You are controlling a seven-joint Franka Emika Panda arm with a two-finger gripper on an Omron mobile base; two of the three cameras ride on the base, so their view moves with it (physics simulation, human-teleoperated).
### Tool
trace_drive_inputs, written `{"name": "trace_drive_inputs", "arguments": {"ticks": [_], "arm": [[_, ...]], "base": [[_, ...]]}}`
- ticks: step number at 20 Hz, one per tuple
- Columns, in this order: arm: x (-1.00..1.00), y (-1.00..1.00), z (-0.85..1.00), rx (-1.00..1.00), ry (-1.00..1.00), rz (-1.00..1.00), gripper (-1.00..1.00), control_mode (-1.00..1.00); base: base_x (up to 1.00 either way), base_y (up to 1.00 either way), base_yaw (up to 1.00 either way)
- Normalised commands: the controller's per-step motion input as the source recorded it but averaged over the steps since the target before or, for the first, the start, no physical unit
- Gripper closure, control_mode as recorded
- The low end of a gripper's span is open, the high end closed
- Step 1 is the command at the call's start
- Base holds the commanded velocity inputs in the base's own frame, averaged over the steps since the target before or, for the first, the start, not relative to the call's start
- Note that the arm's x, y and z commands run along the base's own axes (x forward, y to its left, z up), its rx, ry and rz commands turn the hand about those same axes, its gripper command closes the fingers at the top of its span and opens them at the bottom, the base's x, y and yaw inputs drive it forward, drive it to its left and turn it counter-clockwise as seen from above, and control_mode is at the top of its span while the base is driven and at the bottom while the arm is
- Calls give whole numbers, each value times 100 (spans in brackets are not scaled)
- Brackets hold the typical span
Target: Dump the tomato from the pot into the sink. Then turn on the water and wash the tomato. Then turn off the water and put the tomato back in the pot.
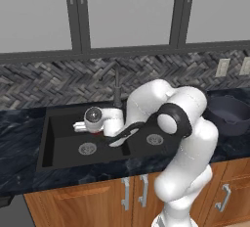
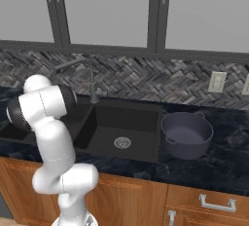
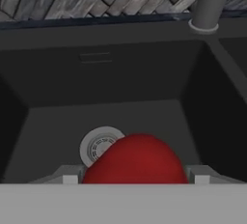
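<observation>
The glossy red tomato fills the gap between my two fingertips in the hand view, just in front of a silver drain. My gripper is shut on the tomato inside the left basin of the black sink. From the left base view, the gripper reaches over the left basin of the sink, with a sliver of the tomato showing red under it. The dark pot stands upright on the counter right of the sink, and the pot looks empty.
A dark faucet rises behind the divider, its spout swung toward the left. The right basin has its own drain. Black marble counter runs around the sink, with wooden cabinet doors below and wall outlets at the back.
</observation>
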Motion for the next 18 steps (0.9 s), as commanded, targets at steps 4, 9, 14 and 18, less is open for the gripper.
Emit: {"name": "trace_drive_inputs", "arguments": {"ticks": [4, 9, 14, 18], "arm": [[-38, 2, 100, 0, 11, 0, 100, -100], [-51, 0, 100, 0, 8, 0, 100, -100], [-62, -10, 88, 0, -5, -4, 100, -100], [-56, -47, 56, 1, -2, -14, 100, -100]], "base": [[0, 0, 0], [0, 0, 0], [0, 0, 0], [0, 0, 0]]}}
